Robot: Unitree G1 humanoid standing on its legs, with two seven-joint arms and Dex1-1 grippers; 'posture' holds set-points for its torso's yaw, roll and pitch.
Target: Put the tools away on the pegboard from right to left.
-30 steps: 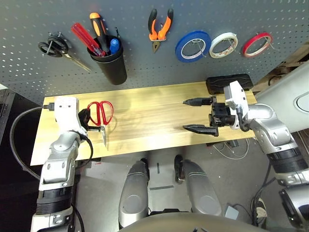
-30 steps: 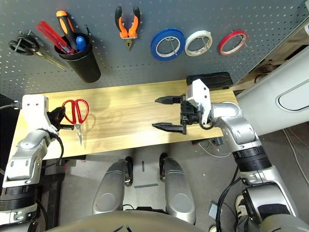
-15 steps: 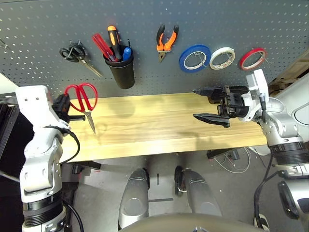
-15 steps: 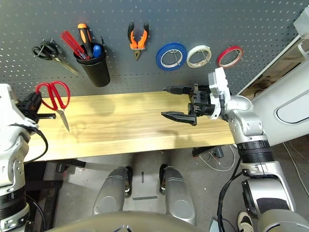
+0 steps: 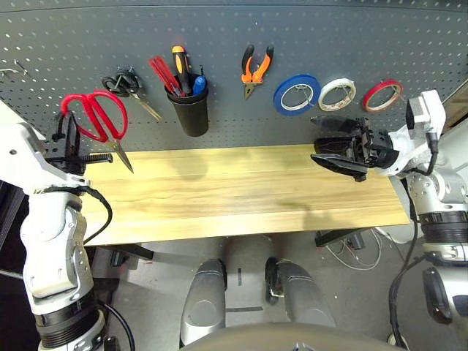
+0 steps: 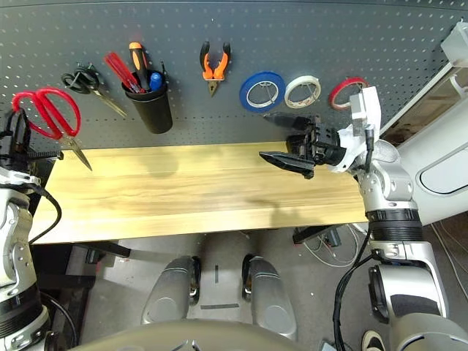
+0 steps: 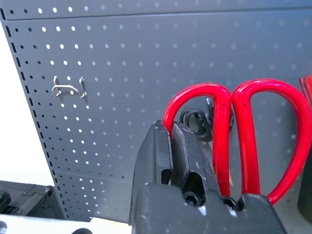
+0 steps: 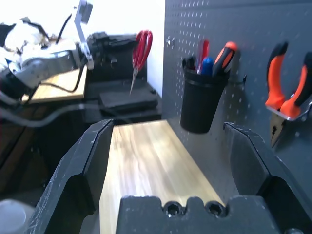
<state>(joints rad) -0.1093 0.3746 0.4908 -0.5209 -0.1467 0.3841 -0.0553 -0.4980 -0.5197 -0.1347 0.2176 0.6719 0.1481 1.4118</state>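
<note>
Light wood table (image 5: pixel 241 194) sits right up against the dark grey pegboard (image 5: pixel 234 44), tabletop bare except for a black case at the back right corner, grey floor underneath with some cables on the right. Left arm is lifted up at the far left end of the table, with the left gripper (image 5: pixel 72 139) clamped on the red scissors (image 5: pixel 95 121) — handles up, blades angled down and to the right, held off the table just in front of the board. In the left wrist view the red loops (image 7: pixel 234 131) stand above the closed fingers, and there's a bare metal hook (image 7: pixel 68 87) on the board off to one side. Right arm reaches in from the right, forearm roughly level, right gripper (image 5: pixel 336 142) hovering over the table's right end with its fingers spread apart and nothing between them. The black cup (image 5: pixel 191 113) hangs on the board holding the red screwdriver (image 5: pixel 162 73), an orange-and-black handled tool (image 5: pixel 180 64) and something blue (image 5: pixel 199 84). Black scissors (image 5: pixel 128 86) hang just left of the cup — right of it go the pliers (image 5: pixel 254 66), blue tape (image 5: pixel 296 93), white tape (image 5: pixel 336 93) and the red tape ring (image 5: pixel 382 93).
</note>
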